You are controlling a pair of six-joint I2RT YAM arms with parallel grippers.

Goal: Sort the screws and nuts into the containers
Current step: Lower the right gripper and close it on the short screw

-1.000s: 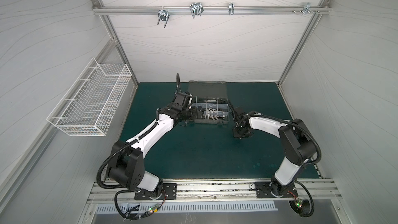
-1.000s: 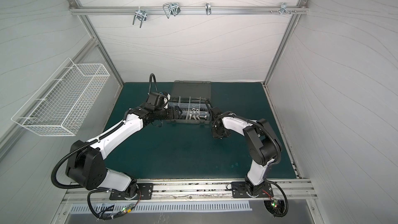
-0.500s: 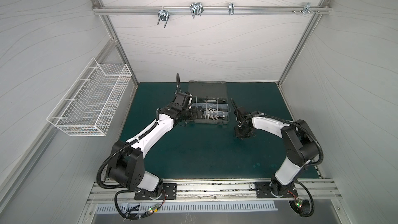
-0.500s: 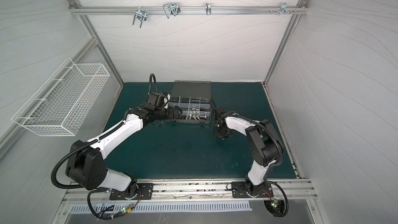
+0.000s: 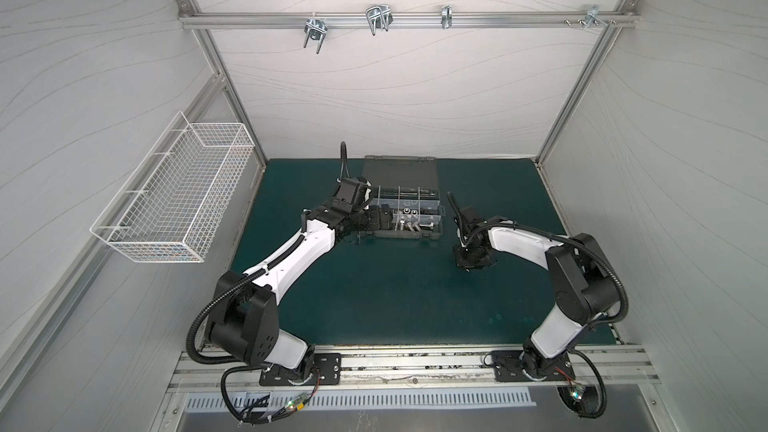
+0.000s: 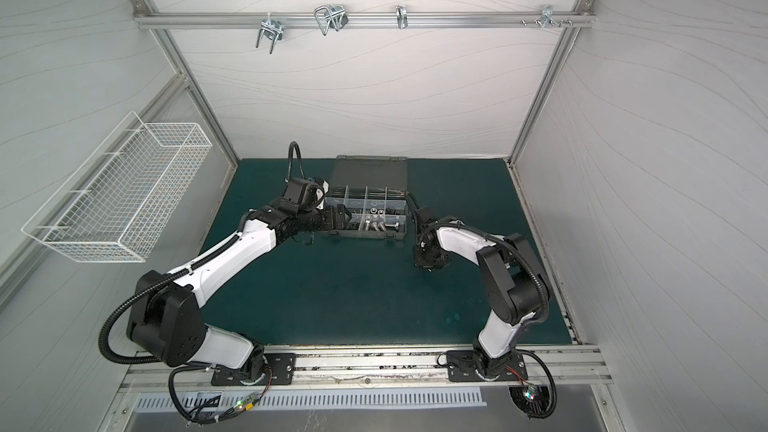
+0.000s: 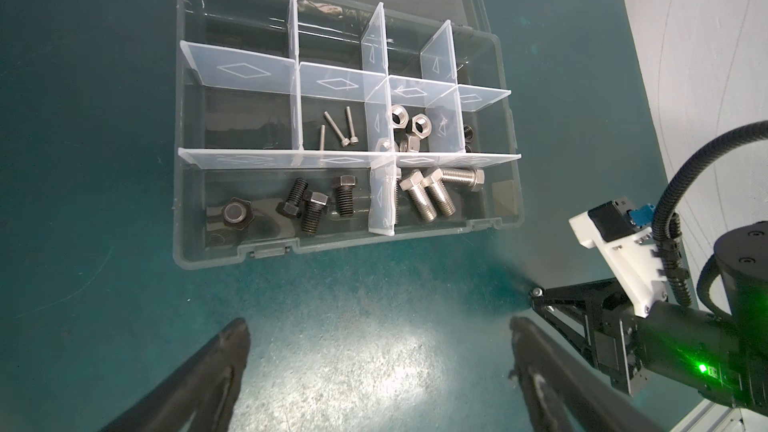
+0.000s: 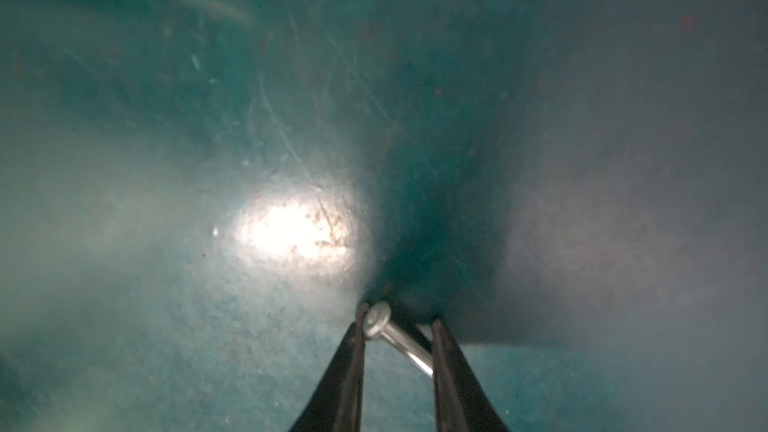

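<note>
Beside the right end of the organizer case (image 7: 374, 243), our right gripper (image 8: 399, 317) pinches a thin silver screw (image 8: 376, 323) askew between narrow fingers (image 8: 351, 355), likely bound for its compartment, while our left gripper (image 7: 379, 326) hovers before the case, fingers wide, empty.

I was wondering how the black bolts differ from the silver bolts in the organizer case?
The black bolts are matte and dark; the silver bolts are shiny. The black bolts lie in one compartment, the silver bolts in the next, past a clear divider. Both have hex heads and threaded shanks.
</note>
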